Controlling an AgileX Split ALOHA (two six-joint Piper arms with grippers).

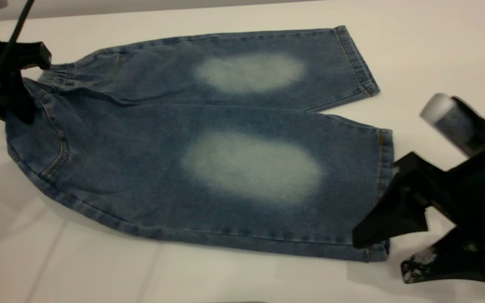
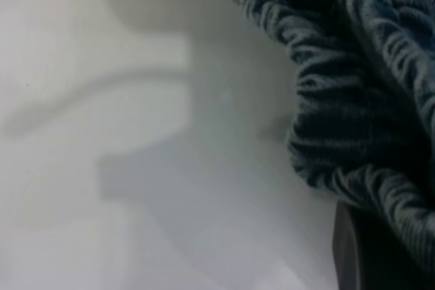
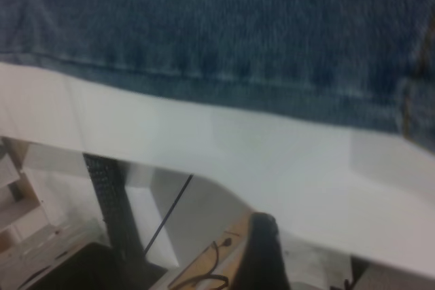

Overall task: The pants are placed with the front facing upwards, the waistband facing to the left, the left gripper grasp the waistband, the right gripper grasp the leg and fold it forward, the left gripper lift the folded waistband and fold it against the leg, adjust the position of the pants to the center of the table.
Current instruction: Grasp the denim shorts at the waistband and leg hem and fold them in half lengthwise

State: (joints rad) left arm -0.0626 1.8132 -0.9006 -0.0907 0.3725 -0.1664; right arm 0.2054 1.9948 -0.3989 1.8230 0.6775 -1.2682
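The pants (image 1: 209, 143) lie flat on the white table (image 1: 99, 269), front up, a pale oval on each leg. The gathered waistband (image 1: 57, 78) points left. My left gripper (image 1: 32, 84) stands open at the waistband, one finger on either side of it. The left wrist view shows the ruffled waistband (image 2: 353, 100) close up over one finger (image 2: 350, 249). My right gripper (image 1: 383, 256) is open at the near leg's hem corner (image 1: 379, 250). Its upper finger is over the denim and its white-scuffed finger is on the table. The right wrist view shows the near leg's edge (image 3: 217, 25).
The table's near edge (image 3: 224, 161) runs just beyond the near leg in the right wrist view. Below that edge are a black post (image 3: 112, 215) and loose cables (image 3: 204, 269). Bare tabletop (image 1: 436, 50) surrounds the pants.
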